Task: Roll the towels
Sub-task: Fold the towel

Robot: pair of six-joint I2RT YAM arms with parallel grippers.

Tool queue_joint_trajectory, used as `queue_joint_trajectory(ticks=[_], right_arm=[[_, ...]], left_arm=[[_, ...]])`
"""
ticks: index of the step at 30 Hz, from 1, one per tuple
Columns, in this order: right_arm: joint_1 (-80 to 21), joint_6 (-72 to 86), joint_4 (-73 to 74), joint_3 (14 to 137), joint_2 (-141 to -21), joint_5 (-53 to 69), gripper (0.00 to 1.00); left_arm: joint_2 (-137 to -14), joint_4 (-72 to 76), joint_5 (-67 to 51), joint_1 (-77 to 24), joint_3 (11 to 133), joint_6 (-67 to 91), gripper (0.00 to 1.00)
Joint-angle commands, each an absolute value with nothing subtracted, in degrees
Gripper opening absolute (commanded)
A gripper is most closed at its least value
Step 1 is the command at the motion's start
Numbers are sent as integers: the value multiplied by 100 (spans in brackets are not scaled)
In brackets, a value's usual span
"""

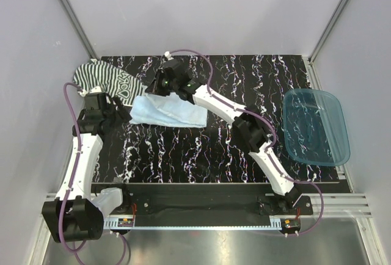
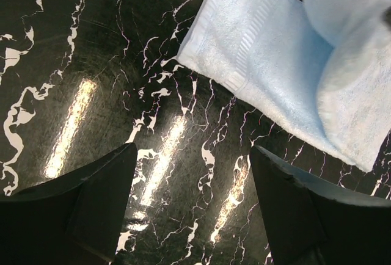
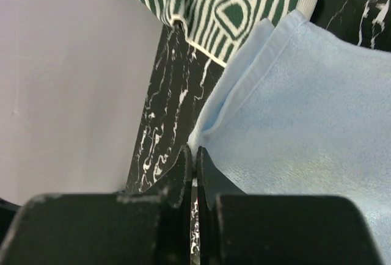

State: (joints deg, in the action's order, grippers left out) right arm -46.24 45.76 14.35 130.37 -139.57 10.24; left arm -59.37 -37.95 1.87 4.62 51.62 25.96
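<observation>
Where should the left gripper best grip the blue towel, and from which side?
I'd grip the blue towel at its free hemmed corner nearest the open left gripper, coming low from the towel's left. That corner lies flat on the table, clear of the fold.

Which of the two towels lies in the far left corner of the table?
The striped towel, which is bunched up in that corner. The blue towel lies flatter, beside it and nearer the middle.

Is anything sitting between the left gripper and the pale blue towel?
Nothing visible: only black marbled table lies between the open left gripper and the pale blue towel.
</observation>
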Motion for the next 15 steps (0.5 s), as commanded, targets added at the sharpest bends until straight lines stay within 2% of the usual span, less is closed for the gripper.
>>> queue_joint_trajectory(ticks=[1,11,15], right_arm=[[-4763,4728,1090,13351,-14194,1256,0],[-5106,4816,914,13499,-14800,1538,0],[-5159,4930,844,13737,-15108,1801,11]], left_arm=[[-5792,-3779,360,492,5335,2637,80],[-5766,-3797,431,562,5352,2646,81],[-5766,-3797,422,571,5353,2637,80]])
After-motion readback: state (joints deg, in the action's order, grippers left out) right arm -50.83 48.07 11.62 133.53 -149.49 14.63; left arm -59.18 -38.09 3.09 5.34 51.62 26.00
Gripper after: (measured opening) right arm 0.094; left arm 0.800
